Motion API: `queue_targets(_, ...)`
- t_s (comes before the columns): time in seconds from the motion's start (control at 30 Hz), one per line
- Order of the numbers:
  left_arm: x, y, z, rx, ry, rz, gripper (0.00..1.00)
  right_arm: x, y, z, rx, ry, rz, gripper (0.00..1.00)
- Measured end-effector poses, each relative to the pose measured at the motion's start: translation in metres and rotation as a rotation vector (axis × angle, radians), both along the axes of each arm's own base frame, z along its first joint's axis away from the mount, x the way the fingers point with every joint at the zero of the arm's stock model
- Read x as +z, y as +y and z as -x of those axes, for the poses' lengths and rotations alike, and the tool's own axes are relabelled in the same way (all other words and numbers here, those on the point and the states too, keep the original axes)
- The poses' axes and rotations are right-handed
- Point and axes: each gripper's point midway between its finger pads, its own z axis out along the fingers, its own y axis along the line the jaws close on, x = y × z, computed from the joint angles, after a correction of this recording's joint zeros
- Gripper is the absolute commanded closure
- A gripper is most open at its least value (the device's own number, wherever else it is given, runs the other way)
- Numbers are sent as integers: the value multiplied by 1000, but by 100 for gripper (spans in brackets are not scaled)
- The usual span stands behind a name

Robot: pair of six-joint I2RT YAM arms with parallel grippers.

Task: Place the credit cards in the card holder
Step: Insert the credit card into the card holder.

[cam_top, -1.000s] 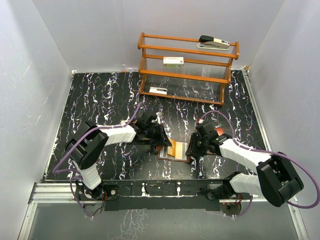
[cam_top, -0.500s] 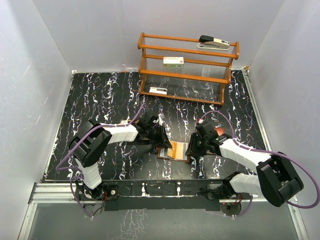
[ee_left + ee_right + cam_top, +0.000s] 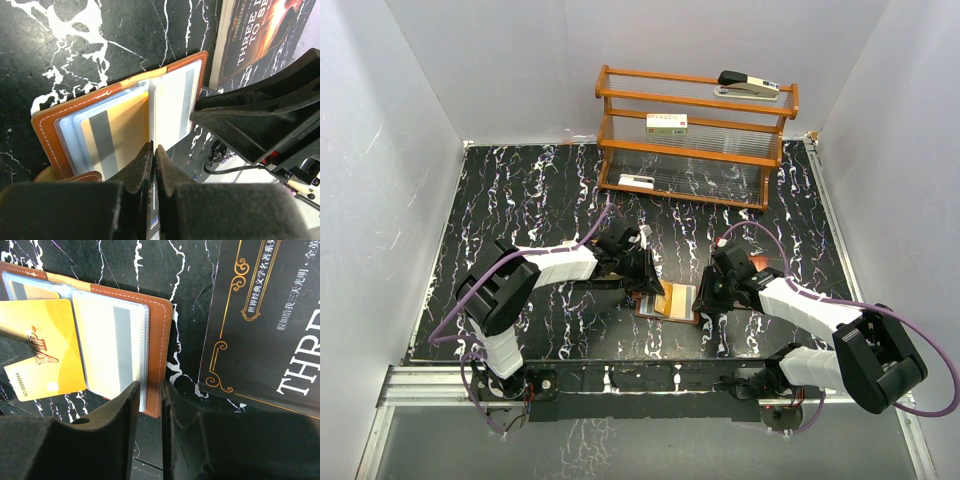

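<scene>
The card holder (image 3: 672, 301), a brown leather wallet, lies open on the black marbled table between the arms. Its clear pockets (image 3: 117, 130) hold gold cards with grey stripes. My left gripper (image 3: 154, 146) is shut on a gold credit card (image 3: 44, 347) marked VIP and holds it on edge over the wallet's left half (image 3: 30, 290). My right gripper (image 3: 148, 385) is closed to a narrow gap on the right edge of the wallet's cover (image 3: 159, 340). In the top view the left gripper (image 3: 646, 276) and right gripper (image 3: 705, 297) flank the wallet.
A flat dark booklet (image 3: 265, 315) with pale and gold lettering lies just right of the wallet, also in the left wrist view (image 3: 255, 35). A wooden shelf rack (image 3: 695, 150) at the back holds a stapler (image 3: 748, 85) and small white boxes (image 3: 666, 123).
My left gripper has shifted slightly over the wallet with the gold card in it. The right arm and the wallet have stayed where they were.
</scene>
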Motion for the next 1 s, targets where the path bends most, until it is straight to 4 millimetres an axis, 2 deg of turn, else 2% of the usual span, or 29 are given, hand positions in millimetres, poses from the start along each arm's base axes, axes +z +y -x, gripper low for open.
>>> queue_targets(0.43, 2, 1, 0, -31, -18, -20, 100, 0, 0, 0, 1, -1, 2, 79)
queue_targets(0.67, 9, -7, -2, -39, -22, 34, 100, 0, 0, 0, 1, -2, 2, 79)
queue_targets(1.0, -7, -5, 1, -43, 6, 4, 100, 0, 0, 0, 2, -2, 2, 79)
